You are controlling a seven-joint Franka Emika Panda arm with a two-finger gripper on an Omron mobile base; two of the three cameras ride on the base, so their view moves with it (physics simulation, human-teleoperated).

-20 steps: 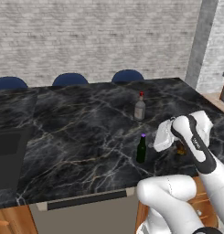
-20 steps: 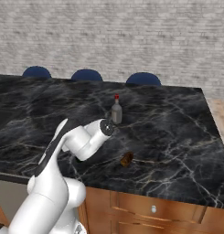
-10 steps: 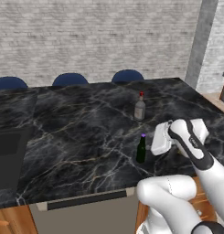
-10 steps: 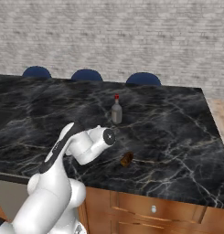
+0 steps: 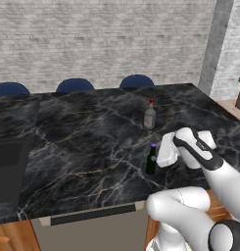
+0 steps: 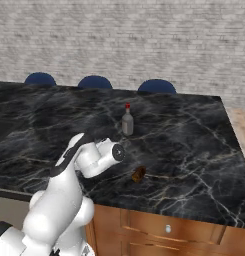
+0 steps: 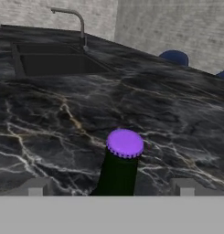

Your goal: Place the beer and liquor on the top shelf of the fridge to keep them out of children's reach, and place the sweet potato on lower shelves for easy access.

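Grey brick wall at the back, three blue chair backs [image 5: 75, 84] along the far edge of a black marble desk [image 5: 82, 142]

Beer [image 5: 151, 160]: slim dark green bottle, purple cap, upright near the front edge of the desk, toward its right end. In the hand view its cap [image 7: 125, 142] and neck sit centred between the two finger tips [image 7: 35, 187], one on each side of the neck and both apart from the glass.

Gripper [image 7: 111, 188]: jaws spread wide, nothing held. From the left base view the white hand sits just beside the beer on its right, level with the upper part of the bottle; whether it touches the bottle there cannot be told.

Liquor [image 5: 150, 115]: greyish bottle, red cap, upright further back on the desk, nearer the middle of its depth, well apart from the beer. Also seen in the right base view [image 6: 127, 121], standing free.

Sweet potato [image 6: 139, 174]: small reddish-brown lump lying on the desk close to the front edge, nearer that edge than the liquor, just beside the arm's wrist in the right base view.

Sink [image 7: 54, 61] with a curved tap [image 7: 74, 23]: set into the desk, seen beyond the beer in the hand view; a dark recess also shows at the left edge of the desk in the left base view.

Wood-brown cabinet fronts [image 6: 169, 227] run below the front edge of the desk
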